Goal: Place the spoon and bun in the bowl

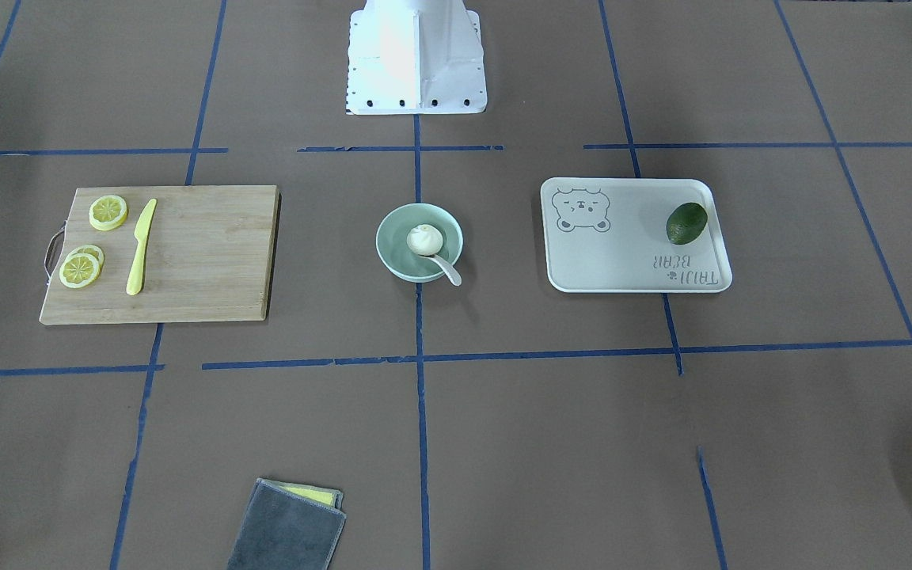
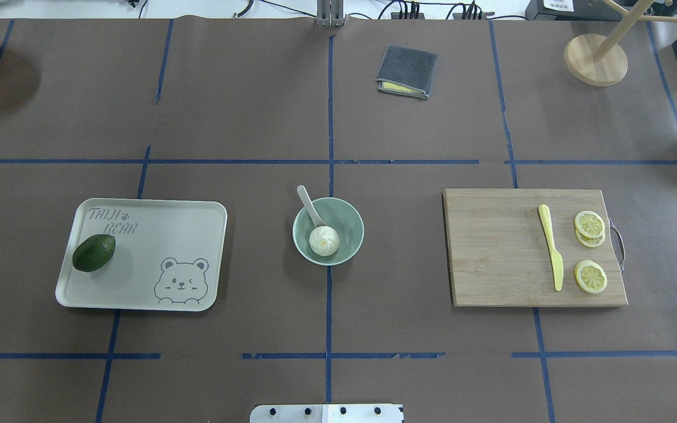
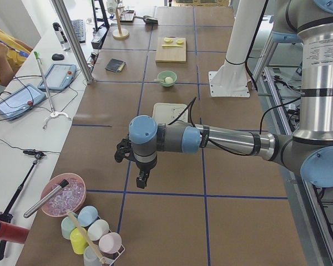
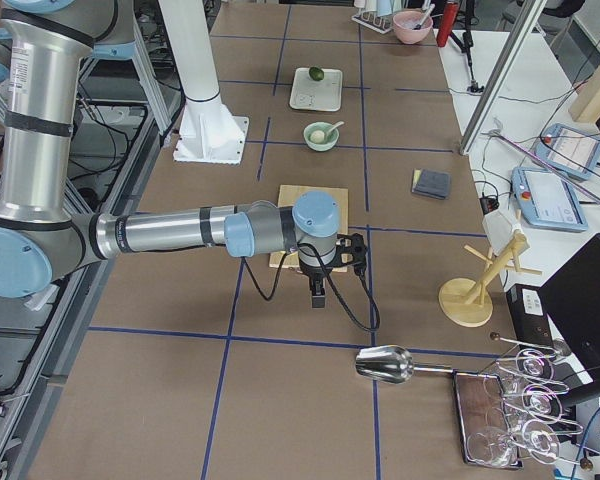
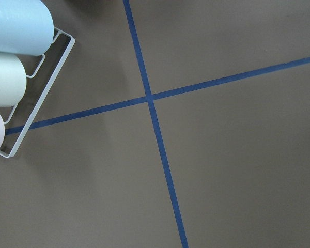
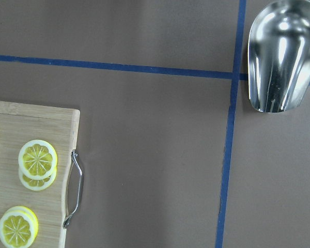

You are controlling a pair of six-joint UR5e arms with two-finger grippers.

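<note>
The mint-green bowl (image 1: 397, 237) stands at the table's middle, and also shows in the overhead view (image 2: 348, 226). The white pleated bun (image 1: 426, 239) (image 2: 324, 239) lies inside it. The pale spoon (image 1: 448, 271) (image 2: 308, 202) rests in the bowl, scoop under the bun and handle leaning out over the rim. My left gripper (image 3: 141, 180) hangs over the table's left end, far from the bowl. My right gripper (image 4: 319, 295) hangs over the right end, past the cutting board. Both show only in side views, so I cannot tell whether they are open or shut.
A beige bear-print tray (image 2: 144, 294) holds a dark green avocado (image 2: 94, 252). A wooden cutting board (image 2: 491, 252) carries lemon slices (image 2: 589, 224) and a yellow knife (image 2: 551, 247). A grey cloth (image 2: 406, 71) lies at the far edge. A cup rack (image 5: 20, 77) and a metal scoop (image 6: 279, 54) sit at the table's ends.
</note>
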